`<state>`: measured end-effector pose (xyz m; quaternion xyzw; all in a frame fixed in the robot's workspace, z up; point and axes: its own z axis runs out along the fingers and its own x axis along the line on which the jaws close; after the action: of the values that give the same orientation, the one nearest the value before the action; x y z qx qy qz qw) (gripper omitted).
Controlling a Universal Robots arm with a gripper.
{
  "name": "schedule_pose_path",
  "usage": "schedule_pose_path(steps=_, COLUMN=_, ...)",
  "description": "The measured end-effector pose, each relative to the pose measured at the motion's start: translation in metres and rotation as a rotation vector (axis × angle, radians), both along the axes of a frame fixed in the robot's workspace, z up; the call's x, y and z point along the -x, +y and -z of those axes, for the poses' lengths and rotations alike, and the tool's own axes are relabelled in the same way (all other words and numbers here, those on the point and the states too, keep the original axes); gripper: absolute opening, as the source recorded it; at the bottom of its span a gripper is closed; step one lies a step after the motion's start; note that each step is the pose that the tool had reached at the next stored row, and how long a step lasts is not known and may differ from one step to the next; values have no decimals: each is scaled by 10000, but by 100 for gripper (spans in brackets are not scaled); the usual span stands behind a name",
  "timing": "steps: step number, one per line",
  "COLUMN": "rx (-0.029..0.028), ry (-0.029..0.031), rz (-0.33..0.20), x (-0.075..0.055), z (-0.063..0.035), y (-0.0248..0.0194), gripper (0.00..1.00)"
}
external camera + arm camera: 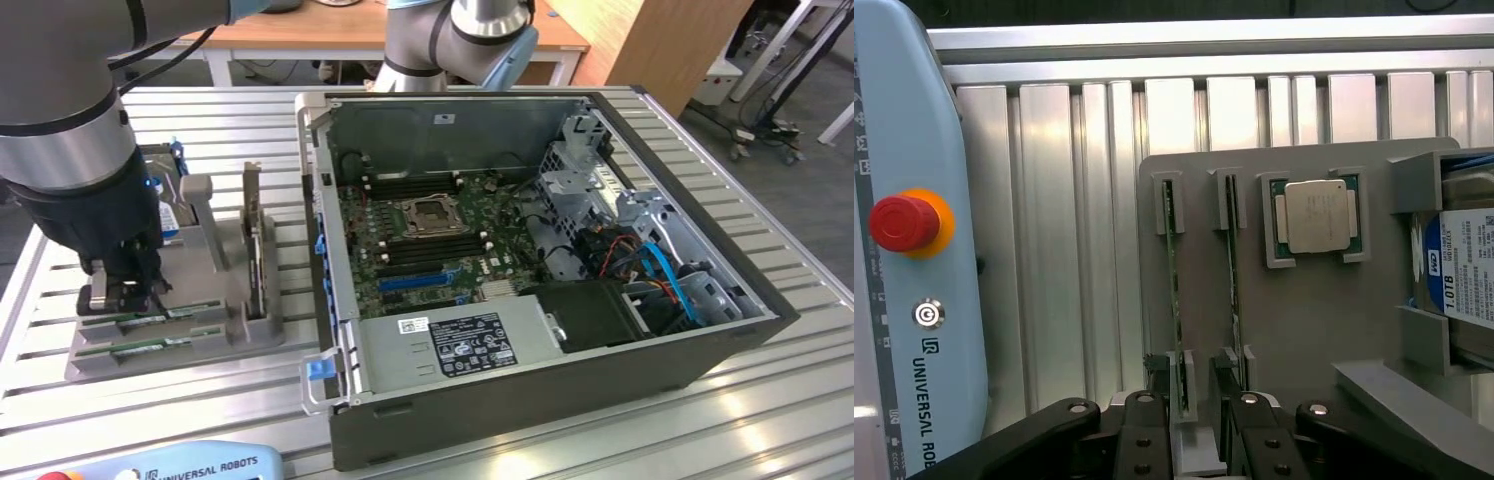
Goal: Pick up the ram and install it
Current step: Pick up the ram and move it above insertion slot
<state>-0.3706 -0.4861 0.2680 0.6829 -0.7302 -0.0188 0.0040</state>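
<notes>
End effector (1194, 445) released, fingers (1154, 435) spread, low over one end of the grey holder (1314, 330) on the bench (1054, 250). The ram (1175, 300) stands on edge in its slot and runs straight away from the fingers, its near end just ahead of the gap; not grasped. Second stick (1232, 270) lies parallel, just beside it, toward the other finger. Processor chip (1316, 215) sits further out on the same holder. Open computer case (534, 250) is well apart from the end effector.

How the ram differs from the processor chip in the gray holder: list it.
The ram is a long, narrow green stick; the processor is a square silver chip. The ram stands on edge; the processor lies flat. Both sit in the gray holder.
</notes>
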Motion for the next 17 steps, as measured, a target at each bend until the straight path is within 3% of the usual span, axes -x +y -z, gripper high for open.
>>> schedule_pose_path(steps=5, rx=-3, ry=-3, rz=0, x=0, z=24, y=0, gripper=30)
schedule_pose_path(steps=17, rx=-2, ry=-1, rz=0, x=0, z=238, y=0, gripper=30)
